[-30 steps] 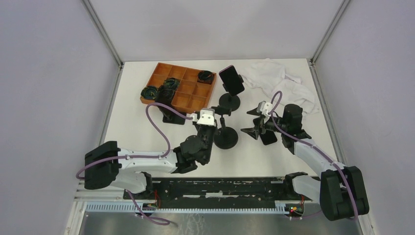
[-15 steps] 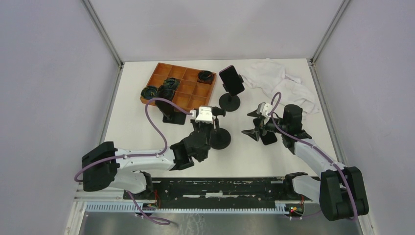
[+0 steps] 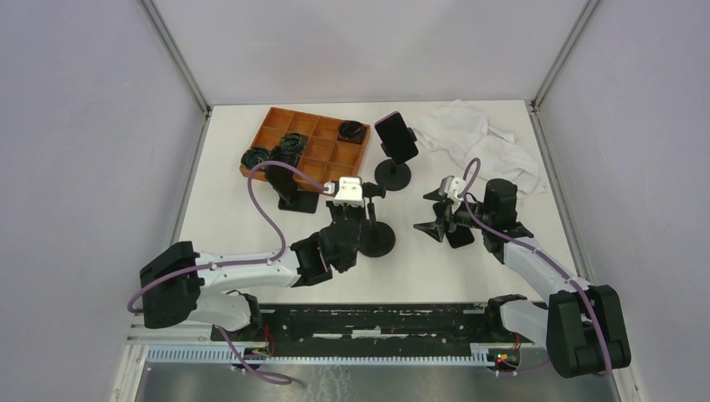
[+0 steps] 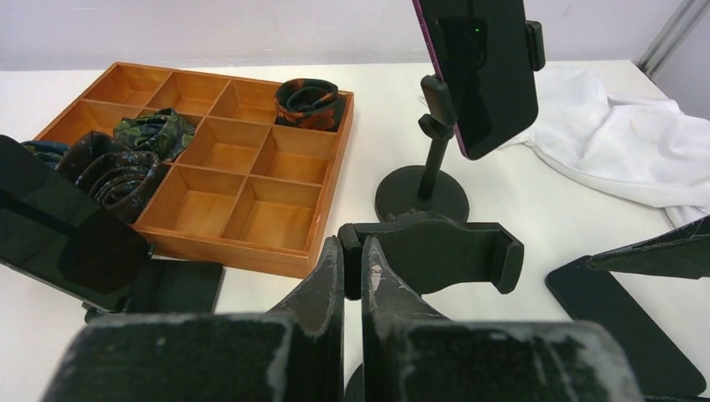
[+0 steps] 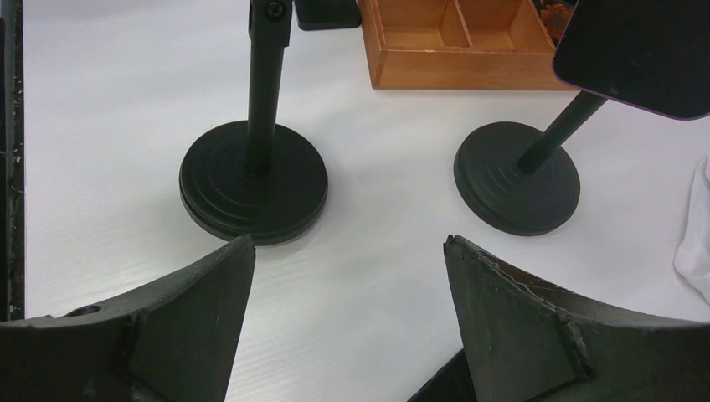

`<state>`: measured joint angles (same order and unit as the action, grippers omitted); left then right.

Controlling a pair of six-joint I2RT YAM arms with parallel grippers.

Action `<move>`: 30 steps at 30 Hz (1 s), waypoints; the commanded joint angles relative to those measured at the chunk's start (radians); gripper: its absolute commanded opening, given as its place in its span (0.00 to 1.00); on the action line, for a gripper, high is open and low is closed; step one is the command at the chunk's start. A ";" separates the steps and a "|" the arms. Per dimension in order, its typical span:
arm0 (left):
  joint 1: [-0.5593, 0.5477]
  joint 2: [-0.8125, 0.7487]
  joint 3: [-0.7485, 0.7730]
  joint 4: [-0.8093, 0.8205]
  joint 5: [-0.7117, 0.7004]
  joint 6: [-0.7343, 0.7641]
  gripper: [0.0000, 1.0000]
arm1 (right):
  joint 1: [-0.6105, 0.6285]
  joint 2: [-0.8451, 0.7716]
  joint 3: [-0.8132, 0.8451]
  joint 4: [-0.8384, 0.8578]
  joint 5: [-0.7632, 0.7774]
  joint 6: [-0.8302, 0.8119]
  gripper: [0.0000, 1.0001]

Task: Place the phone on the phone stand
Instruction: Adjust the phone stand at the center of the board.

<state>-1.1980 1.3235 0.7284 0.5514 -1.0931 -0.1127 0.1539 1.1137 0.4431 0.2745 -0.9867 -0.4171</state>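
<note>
Fingers (image 4: pixel 322 289) closed against stand (image 4: pixel 435 255), tray (image 4: pixel 234 251) beyond.

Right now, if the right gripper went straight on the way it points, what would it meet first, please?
Probably bare table: the right gripper, jaws open, aims at the gap between the empty stand's base and the loaded stand's base. Depth is unclear; the tray lies beyond.

White-and-black arms (image 3: pixel 243 272); purple cables (image 3: pixel 270 224); scuffed black fingers (image 4: pixel 322 289)

Left wrist view: we note the mounted phone (image 4: pixel 486 75) clipped by the top edge, the leaning phone (image 4: pixel 59 226) by the left edge. Right wrist view: near stand (image 5: pixel 254 180) loses its cradle past the top.
</note>
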 commanded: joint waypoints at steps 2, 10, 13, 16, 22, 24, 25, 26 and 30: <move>0.012 0.000 0.052 -0.025 0.006 -0.127 0.15 | -0.004 -0.006 0.035 0.008 -0.004 -0.014 0.90; 0.023 -0.005 0.065 -0.111 0.003 -0.202 0.26 | -0.006 -0.003 0.036 0.003 -0.001 -0.019 0.90; 0.024 -0.012 0.066 -0.134 0.013 -0.219 0.28 | -0.006 -0.003 0.038 0.002 0.000 -0.020 0.90; 0.025 -0.025 0.069 -0.166 0.030 -0.238 0.30 | -0.008 -0.003 0.037 0.000 0.000 -0.022 0.90; 0.024 -0.073 0.079 -0.242 0.073 -0.275 0.34 | -0.010 -0.002 0.039 -0.002 0.001 -0.021 0.90; 0.025 -0.093 0.084 -0.270 0.088 -0.285 0.34 | -0.011 0.000 0.039 -0.003 0.002 -0.023 0.90; 0.025 -0.102 0.088 -0.287 0.098 -0.286 0.34 | -0.012 0.000 0.039 -0.004 0.002 -0.023 0.90; 0.024 -0.111 0.092 -0.303 0.106 -0.286 0.34 | -0.012 0.000 0.040 -0.005 0.002 -0.023 0.90; 0.024 -0.148 0.113 -0.370 0.137 -0.276 0.35 | -0.014 0.002 0.041 -0.008 0.005 -0.026 0.91</move>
<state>-1.1740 1.2228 0.7898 0.2459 -0.9882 -0.3458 0.1474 1.1137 0.4431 0.2665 -0.9855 -0.4255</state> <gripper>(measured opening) 0.344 0.904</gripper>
